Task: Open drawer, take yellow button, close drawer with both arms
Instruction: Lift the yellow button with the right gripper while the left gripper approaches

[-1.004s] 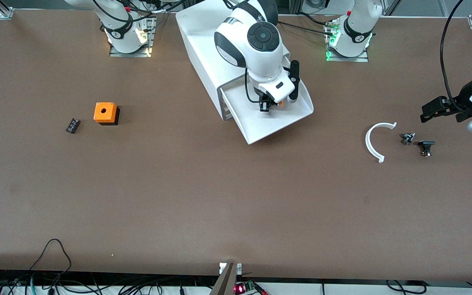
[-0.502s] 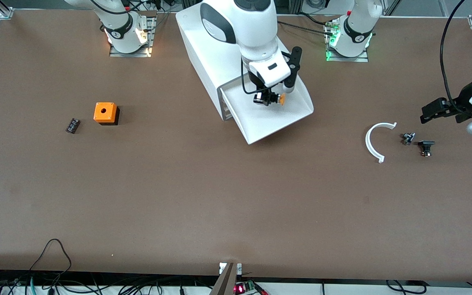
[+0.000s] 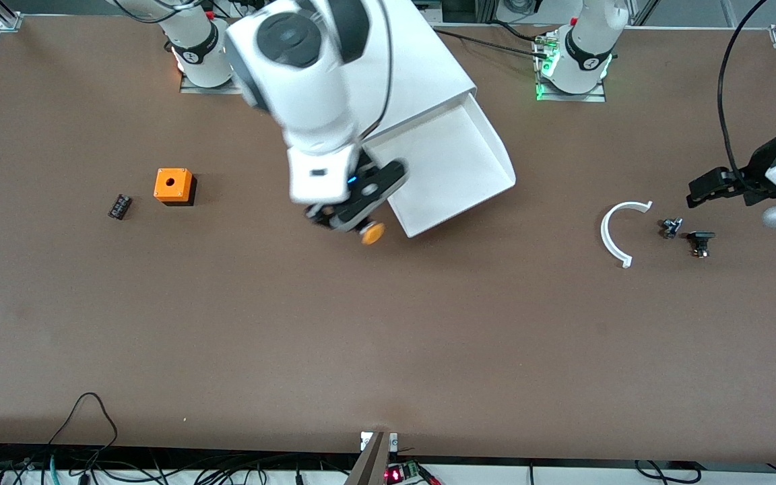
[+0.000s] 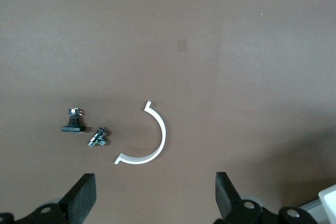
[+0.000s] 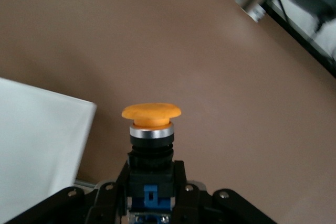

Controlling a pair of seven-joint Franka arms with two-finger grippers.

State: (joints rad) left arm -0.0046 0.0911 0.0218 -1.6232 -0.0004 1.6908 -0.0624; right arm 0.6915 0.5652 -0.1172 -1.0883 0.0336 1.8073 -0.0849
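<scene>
Orange-capped button [image 3: 372, 233] sits clamped in the right gripper [image 3: 344, 222], apparently over bare table just beside the open drawer [image 3: 452, 168]; the left gripper [image 4: 152, 198] waits, fingers apart, over the white arc [image 4: 148, 141].

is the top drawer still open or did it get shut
Open. The drawer juts out of the white cabinet, its tray bare; the right pincer holds the button over the table beside it.
</scene>
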